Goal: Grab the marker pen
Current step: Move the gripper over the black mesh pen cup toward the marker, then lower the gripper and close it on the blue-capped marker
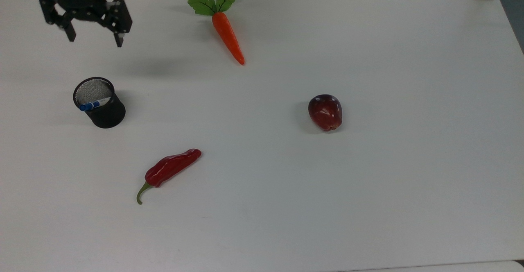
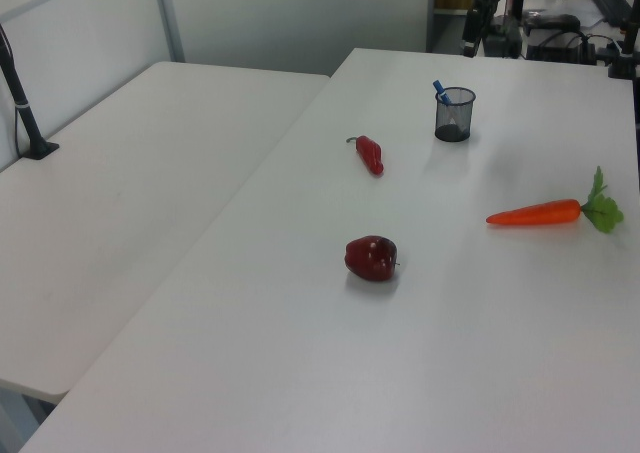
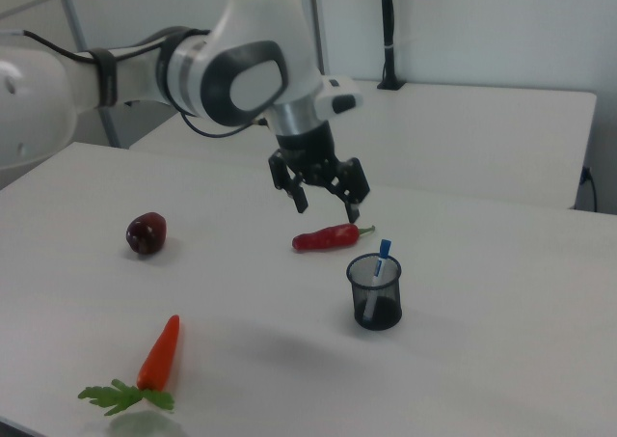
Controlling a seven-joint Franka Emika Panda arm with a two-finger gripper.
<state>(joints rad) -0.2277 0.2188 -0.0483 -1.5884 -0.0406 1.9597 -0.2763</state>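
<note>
The marker pen (image 1: pixel 95 104) stands tilted inside a black mesh cup (image 1: pixel 107 115), its blue cap poking over the rim at the top view's left. In the right view the marker pen (image 3: pixel 378 271) rises out of the cup (image 3: pixel 376 302) with the cap on top. My gripper (image 1: pixel 95 39) hangs open above the table, behind the cup in the top view and apart from it. The right view has the gripper (image 3: pixel 326 210) above and left of the cup, fingers pointing down with nothing between them. In the left view the pen (image 2: pixel 439 91) leans out of the cup (image 2: pixel 454 116).
An orange carrot (image 1: pixel 228 36) with green leaves lies at the back of the white table (image 1: pixel 368 190). A dark red apple (image 1: pixel 325 112) sits right of centre in the top view. A red chili pepper (image 1: pixel 170 168) lies in front of the cup.
</note>
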